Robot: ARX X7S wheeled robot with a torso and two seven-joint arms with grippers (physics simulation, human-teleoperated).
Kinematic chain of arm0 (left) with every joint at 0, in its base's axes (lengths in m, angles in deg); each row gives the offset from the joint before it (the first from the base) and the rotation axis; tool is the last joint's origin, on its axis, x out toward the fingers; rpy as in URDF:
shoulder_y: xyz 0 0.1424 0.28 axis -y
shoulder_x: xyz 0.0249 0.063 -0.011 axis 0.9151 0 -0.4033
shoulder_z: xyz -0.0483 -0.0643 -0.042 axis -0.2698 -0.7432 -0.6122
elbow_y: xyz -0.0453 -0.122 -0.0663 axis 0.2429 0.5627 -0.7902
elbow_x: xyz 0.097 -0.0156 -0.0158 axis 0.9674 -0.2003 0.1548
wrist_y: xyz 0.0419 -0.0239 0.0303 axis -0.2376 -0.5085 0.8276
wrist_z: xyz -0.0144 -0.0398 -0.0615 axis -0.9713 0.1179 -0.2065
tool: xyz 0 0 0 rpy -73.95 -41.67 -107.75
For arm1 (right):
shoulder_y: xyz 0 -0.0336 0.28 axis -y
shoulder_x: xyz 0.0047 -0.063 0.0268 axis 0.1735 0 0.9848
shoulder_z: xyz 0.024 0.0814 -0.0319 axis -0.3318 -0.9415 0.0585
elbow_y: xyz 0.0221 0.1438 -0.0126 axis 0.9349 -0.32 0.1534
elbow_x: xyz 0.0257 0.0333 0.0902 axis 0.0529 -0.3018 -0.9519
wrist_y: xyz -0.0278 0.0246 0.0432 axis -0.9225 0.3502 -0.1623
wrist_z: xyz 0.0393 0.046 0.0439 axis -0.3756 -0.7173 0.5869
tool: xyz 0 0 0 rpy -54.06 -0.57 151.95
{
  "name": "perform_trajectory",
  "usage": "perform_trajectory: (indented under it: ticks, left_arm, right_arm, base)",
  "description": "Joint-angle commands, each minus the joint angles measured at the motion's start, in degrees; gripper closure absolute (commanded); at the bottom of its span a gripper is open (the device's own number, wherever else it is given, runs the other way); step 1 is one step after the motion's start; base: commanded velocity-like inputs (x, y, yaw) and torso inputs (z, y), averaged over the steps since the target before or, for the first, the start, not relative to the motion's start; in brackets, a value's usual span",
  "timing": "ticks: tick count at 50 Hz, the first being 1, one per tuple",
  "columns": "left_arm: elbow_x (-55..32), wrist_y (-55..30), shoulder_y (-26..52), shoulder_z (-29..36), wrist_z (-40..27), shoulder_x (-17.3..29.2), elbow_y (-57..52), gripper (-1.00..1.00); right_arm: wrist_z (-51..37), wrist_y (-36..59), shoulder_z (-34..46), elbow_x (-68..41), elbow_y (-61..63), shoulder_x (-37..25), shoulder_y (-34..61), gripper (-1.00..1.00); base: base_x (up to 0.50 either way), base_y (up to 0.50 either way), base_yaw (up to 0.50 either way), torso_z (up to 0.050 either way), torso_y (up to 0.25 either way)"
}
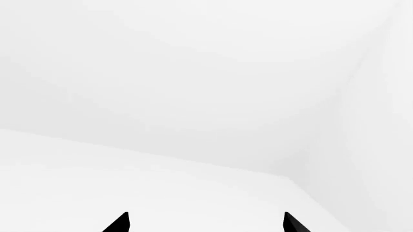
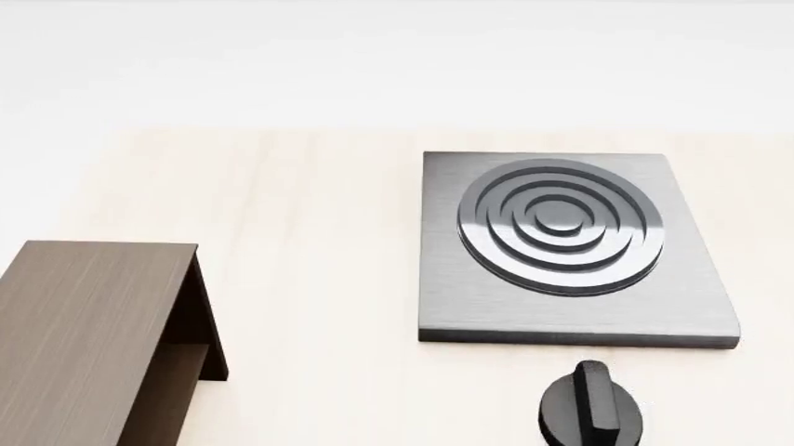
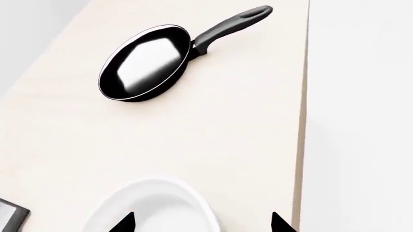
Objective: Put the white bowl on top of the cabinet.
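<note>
The white bowl (image 3: 154,205) shows only in the right wrist view, standing on the pale table (image 3: 226,135) and cut off by the frame edge. My right gripper (image 3: 201,223) is open just above it. One fingertip (image 3: 125,223) lies over the bowl's inside, the other over bare table past the rim. Whether they touch the bowl I cannot tell. The dark brown cabinet (image 2: 99,316) stands at the head view's lower left, its flat top bare. My left gripper (image 1: 206,223) is open, with only white background before it. Neither gripper appears in the head view.
A black frying pan (image 3: 145,63) lies beyond the bowl, handle toward the table's edge (image 3: 301,121). The grey stove plate (image 2: 571,246) with concentric rings sits right of the cabinet, with a black knob (image 2: 590,409) in front of it. A grey corner (image 3: 13,215) shows beside the bowl.
</note>
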Motion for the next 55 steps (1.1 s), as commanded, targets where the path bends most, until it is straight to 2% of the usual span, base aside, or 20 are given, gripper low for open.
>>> perform_trajectory:
  ticks: [1, 7, 10, 12, 17, 20, 27, 48, 55]
  left_arm:
    - [0.0, 0.1, 0.1, 0.2, -0.2, 0.1, 0.1, -1.0]
    - [0.2, 0.0, 0.2, 0.3, -0.3, 0.2, 0.2, -1.0]
    - [0.2, 0.1, 0.1, 0.4, -0.4, 0.2, 0.1, -1.0]
    - [0.2, 0.1, 0.1, 0.4, -0.5, 0.2, 0.1, -1.0]
    - [0.1, 0.2, 0.0, 0.5, -0.5, 0.3, 0.2, -1.0]
    - [0.2, 0.2, 0.1, 0.6, -0.5, 0.3, 0.2, -1.0]
    - [0.2, 0.4, -0.1, 0.7, -0.6, 0.4, 0.2, -1.0]
    - [0.2, 0.5, -0.2, 1.0, -1.0, 0.7, 0.1, -1.0]
    - [0.1, 0.6, -0.1, 1.1, -1.1, 0.8, 0.2, -1.0]
  right_arm:
    - [-0.7, -0.2, 2.3, 1.1, -1.5, 0.0, -0.6, -1.0]
    - [-1.5, -0.8, 3.7, 1.0, -3.9, -0.5, -2.2, -1.0]
    - [-1.5, -2.9, 7.5, 0.5, -6.3, -2.9, -4.2, -1.0]
    - [-1.5, -8.4, 12.2, -1.1, -7.0, -6.7, -6.6, -1.0]
    - [-1.5, -31.5, 27.8, -4.9, -6.5, -20.0, -13.6, -1.0]
    - [-1.4, -35.3, 31.5, -6.3, -6.3, -22.5, -13.7, -1.0]
    - [0.2, -34.6, 34.6, -7.7, -7.0, -23.9, -11.4, -1.0]
    - [0.7, -37.7, 32.1, -6.3, -8.6, -21.3, -15.5, -1.0]
    - [0.8, -37.5, 33.6, -6.7, -10.0, -20.9, -14.8, -1.0]
  base:
    - [0.0, 0.0, 0.0, 0.0, 0.0]
    - [0.0, 0.0, 0.0, 0.0, 0.0]
    - [0.0, 0.0, 0.0, 0.0, 0.0]
    - [0.0, 0.0, 0.0, 0.0, 0.0]
    - [0.0, 0.0, 0.0, 0.0, 0.0]
    - [0.0, 0.0, 0.0, 0.0, 0.0]
    - [0.0, 0.0, 0.0, 0.0, 0.0]
    - [0.0, 0.0, 0.0, 0.0, 0.0]
    - [0.0, 0.0, 0.0, 0.0, 0.0]
